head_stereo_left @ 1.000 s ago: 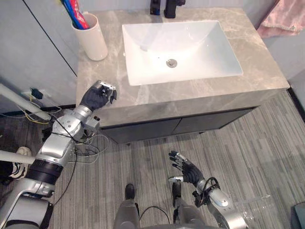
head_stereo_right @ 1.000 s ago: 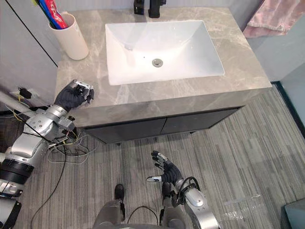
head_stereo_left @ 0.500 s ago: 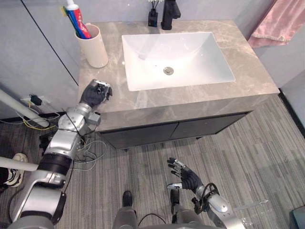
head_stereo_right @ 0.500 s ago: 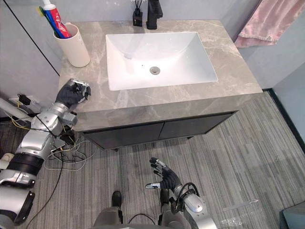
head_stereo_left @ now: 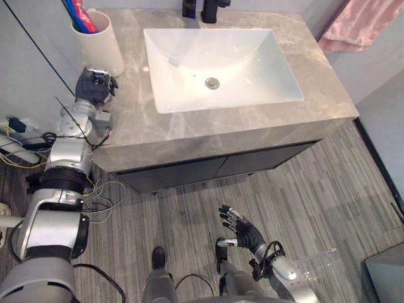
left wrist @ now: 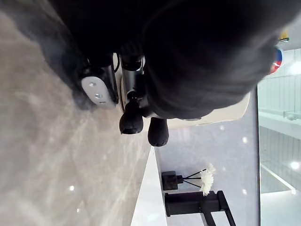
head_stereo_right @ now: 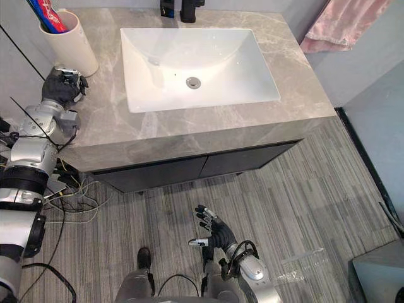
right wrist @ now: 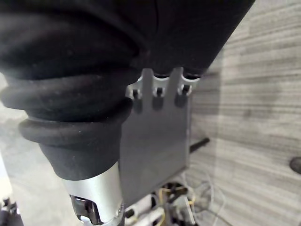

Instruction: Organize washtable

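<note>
A cream cup (head_stereo_left: 104, 47) holding a red-and-blue toothpaste tube (head_stereo_left: 81, 14) stands at the back left of the grey marble washtable (head_stereo_left: 252, 126). My left hand (head_stereo_left: 95, 85) rests on the countertop just in front of the cup, fingers curled with nothing in them. In the left wrist view its dark fingertips (left wrist: 132, 123) fold in close to the cup's wall (left wrist: 225, 109). My right hand (head_stereo_left: 243, 233) hangs low over the floor in front of the cabinet, fingers spread and holding nothing.
A white basin (head_stereo_left: 214, 60) is sunk into the middle of the counter. A black faucet (head_stereo_left: 213, 9) and a small black reed diffuser (head_stereo_left: 189, 7) stand behind it. A pink towel (head_stereo_left: 356, 25) hangs at the right. Dark cabinet doors (head_stereo_left: 208, 170) sit below.
My left hand has moved from the counter's front left edge back to just in front of the cup, still curled. The camera shifted. The right hand stays low and open.
</note>
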